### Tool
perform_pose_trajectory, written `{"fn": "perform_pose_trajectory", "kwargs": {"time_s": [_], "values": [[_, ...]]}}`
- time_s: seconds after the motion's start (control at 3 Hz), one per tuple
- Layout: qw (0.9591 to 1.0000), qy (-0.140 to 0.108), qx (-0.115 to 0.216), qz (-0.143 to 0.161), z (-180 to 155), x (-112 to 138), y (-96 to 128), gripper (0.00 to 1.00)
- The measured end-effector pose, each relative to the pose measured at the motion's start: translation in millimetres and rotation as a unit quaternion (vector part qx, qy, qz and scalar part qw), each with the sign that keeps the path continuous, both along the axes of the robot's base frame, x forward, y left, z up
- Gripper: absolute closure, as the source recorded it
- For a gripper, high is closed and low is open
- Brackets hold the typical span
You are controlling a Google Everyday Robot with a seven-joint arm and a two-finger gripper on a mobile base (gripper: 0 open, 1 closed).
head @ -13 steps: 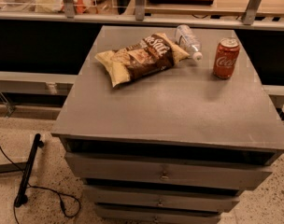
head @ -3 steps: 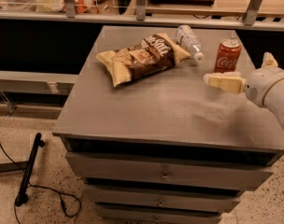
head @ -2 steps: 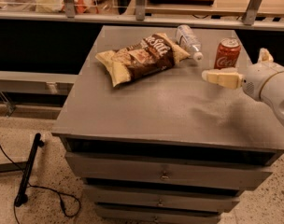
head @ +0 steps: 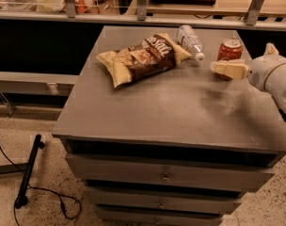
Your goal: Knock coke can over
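Observation:
The coke can (head: 229, 49) is a red can with a silver top. It stands upright at the back right of the grey cabinet top (head: 171, 107). My gripper (head: 243, 58) reaches in from the right edge and is open. One cream finger (head: 229, 69) points left across the front of the can's lower part, and the other fingertip (head: 271, 48) shows to the can's right. I cannot tell whether the finger touches the can.
A clear plastic water bottle (head: 190, 41) lies just left of the can. A brown and yellow chip bag (head: 140, 57) lies at the back middle. Drawers (head: 166, 175) sit below the top. A counter with metal posts (head: 142, 4) runs behind. A black stand and cable (head: 29, 173) lie on the floor at left.
My gripper came in from the right and moved toward the back, so its finger now overlaps the can's lower part. The can still stands upright.

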State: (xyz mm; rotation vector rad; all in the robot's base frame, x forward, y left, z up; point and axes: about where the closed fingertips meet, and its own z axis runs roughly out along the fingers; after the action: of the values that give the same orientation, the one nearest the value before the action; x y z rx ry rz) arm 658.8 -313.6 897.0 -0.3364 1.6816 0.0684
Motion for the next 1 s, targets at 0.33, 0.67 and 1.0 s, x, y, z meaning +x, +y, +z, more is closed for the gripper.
{"fn": "perform_pose_trajectory", "kwargs": {"time_s": [0.33,0.67,1.0], "values": [[0.9999,0.007,0.004,0.01,-4,5,-4,0.0],[0.999,0.032,0.001,0.03,-20,-3,0,0.0],[0.9975,0.046,-0.003,0.053,-31,-7,7,0.0]]}}
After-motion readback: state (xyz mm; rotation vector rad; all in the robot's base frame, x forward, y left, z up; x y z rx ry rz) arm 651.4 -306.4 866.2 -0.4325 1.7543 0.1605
